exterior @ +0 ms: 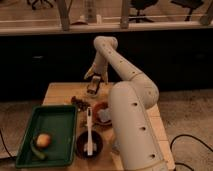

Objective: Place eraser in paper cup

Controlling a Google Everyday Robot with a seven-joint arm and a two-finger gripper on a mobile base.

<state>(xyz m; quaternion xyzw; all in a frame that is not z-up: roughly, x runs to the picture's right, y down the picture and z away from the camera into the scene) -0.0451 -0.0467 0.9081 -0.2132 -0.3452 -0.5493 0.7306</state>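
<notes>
My gripper point(93, 88) hangs over the far middle of the wooden table point(60, 92), pointing down, just above the table top. The small orange-brown paper cup point(101, 112) with a whitish inside stands nearer the camera, below and a little right of the gripper, partly hidden by my white arm point(131, 105). I cannot make out the eraser; a dark shape sits at the gripper's tip.
A green tray point(50, 130) at the front left holds a round yellowish fruit point(43, 140) and a green item. A dark reddish-brown bowl point(89, 144) holds a white utensil. Small dark items point(77, 102) lie left of the cup.
</notes>
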